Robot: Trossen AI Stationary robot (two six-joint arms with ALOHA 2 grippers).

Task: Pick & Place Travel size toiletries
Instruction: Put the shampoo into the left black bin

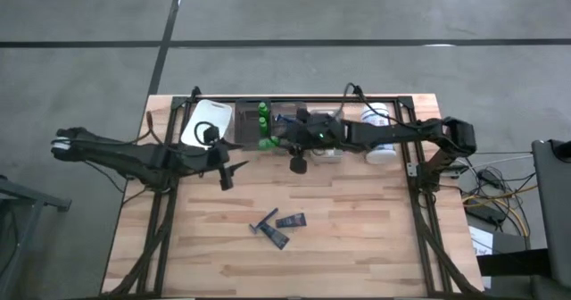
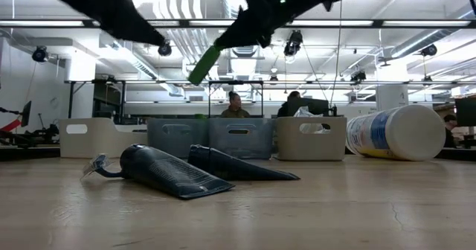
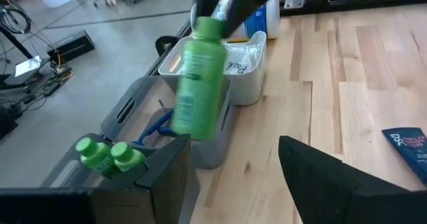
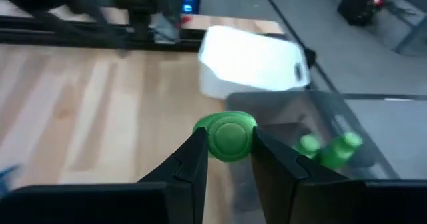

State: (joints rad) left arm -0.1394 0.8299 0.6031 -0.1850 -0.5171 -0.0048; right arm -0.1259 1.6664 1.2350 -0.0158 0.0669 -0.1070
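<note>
My right gripper [image 4: 227, 143] is shut on a small green bottle [image 3: 199, 84] and holds it in the air over a grey bin [image 3: 127, 111] at the table's far edge. Two more green bottles [image 3: 103, 154] lie inside that bin. On the bare wood nearer the front lie a dark blue razor [image 1: 265, 219] and two dark tubes [image 1: 291, 220] [image 1: 277, 238], all flat on the table. My left gripper [image 1: 227, 170] is open, hovers in front of the left end of the bins and holds nothing. My right gripper pinches the green bottle by its round cap [image 4: 230, 132], one finger [image 4: 193, 159] on each side. The bottle is lifted clear and hangs tilted below the fingers, its body [image 2: 202, 65] slanting down above the grey bin.
A row of bins stands along the far edge: a white bin [image 1: 210, 121] on the left, two grey ones, then a white bin with clear packets [image 3: 243, 57]. A big white tub with a blue label [image 2: 394, 132] lies on its side at the right. People sit in the room behind.
</note>
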